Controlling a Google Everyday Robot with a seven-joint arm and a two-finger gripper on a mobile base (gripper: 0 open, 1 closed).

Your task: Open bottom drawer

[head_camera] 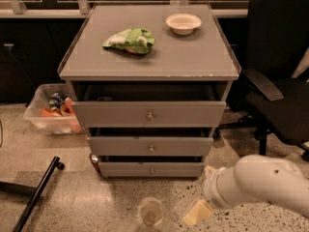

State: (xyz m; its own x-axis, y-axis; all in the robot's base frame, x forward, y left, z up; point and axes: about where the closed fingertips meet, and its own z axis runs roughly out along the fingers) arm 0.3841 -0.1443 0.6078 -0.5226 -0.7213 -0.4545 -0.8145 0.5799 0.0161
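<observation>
Low at the near right, my gripper (195,212) hangs just above the floor; it is spread wide. Beyond it to the left sits the bottom drawer (125,169), seemingly shut, its knob (152,170) untouched. I judge this the approach: next I must reach that knob and pull. A clear cup (152,212) on the floor before the drawer may obstruct; a chair (280,105) crowds the right
</observation>
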